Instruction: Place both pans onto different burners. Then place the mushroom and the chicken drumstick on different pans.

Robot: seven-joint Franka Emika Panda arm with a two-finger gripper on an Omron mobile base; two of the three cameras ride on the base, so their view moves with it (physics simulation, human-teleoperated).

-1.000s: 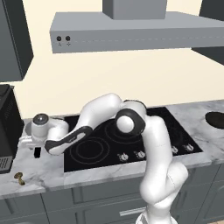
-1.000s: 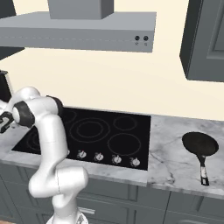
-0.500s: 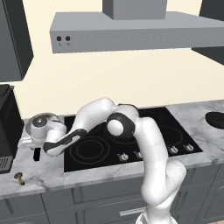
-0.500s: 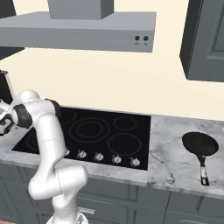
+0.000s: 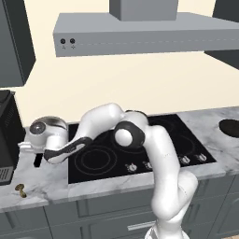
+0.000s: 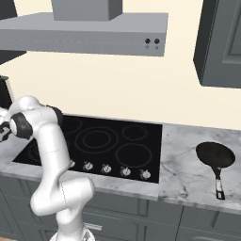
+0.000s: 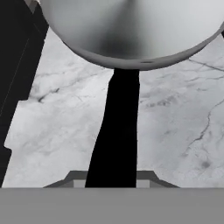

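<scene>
Two pads close narrowly around the black stick handle [image 7: 117,131] of the shiny silver pan [image 7: 131,30], which sits on marbled grey counter [image 7: 57,127] left of the glossy black cooktop [image 5: 154,144]. A level lift should keep it from swinging. Far right waits the dark pan [image 6: 215,155].

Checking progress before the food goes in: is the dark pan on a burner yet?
No. The dark pan lies on the marble counter, right of the cooktop, apart from its rings.
</scene>
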